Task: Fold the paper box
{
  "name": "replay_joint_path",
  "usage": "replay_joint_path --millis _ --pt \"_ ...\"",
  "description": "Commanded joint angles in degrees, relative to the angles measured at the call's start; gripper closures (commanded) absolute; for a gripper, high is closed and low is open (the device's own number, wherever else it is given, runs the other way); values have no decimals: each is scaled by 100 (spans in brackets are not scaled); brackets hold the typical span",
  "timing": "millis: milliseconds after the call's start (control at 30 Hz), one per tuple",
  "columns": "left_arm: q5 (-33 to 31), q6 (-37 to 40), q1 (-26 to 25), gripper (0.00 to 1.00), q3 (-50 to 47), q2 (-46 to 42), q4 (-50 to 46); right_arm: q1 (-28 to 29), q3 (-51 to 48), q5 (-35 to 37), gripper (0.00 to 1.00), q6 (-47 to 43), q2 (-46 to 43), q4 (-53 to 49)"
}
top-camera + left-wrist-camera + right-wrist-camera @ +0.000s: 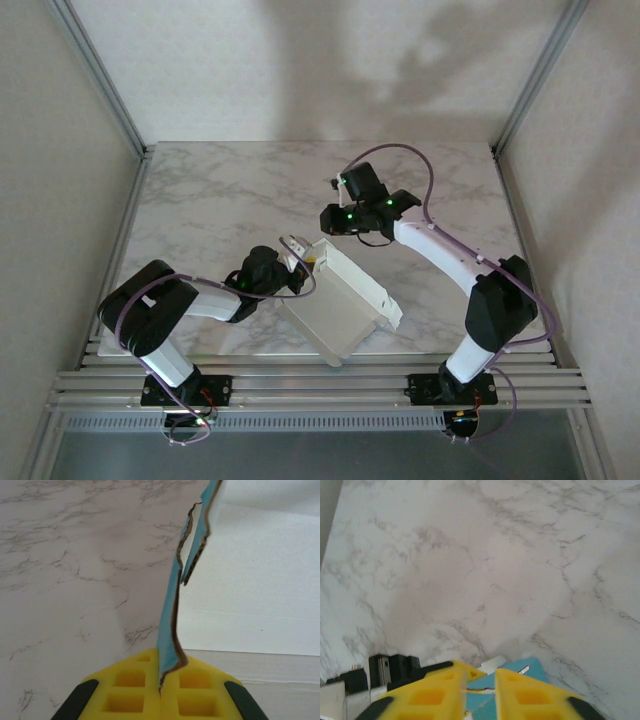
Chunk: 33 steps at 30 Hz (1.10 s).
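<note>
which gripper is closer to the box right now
Left. The left gripper is shut on the box, pinching its edge. The right gripper is close by the box's far end; whether it touches can't be told.

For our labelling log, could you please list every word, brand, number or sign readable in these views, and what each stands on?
None: no text can be read anywhere. The paper box has plain white and turquoise faces, the marble table is unprinted, and the yellow pads of the left gripper and right gripper are blank.
</note>
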Motion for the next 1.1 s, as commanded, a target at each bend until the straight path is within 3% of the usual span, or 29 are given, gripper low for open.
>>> replay_joint_path --millis 0,233,567,1067 --pt "124 69 -87 100 55 72 -161 -86 -325 -29 84 244 -157 522" --pt "133 59 -87 100 64 74 -192 -179 -1129 -175 86 409 -281 1492" --pt "142 62 -91 100 123 108 -230 -175 -1655 -578 75 385 -450 2194" --pt "160 44 -86 100 169 93 -311 -104 -2288 -680 69 544 -468 3042"
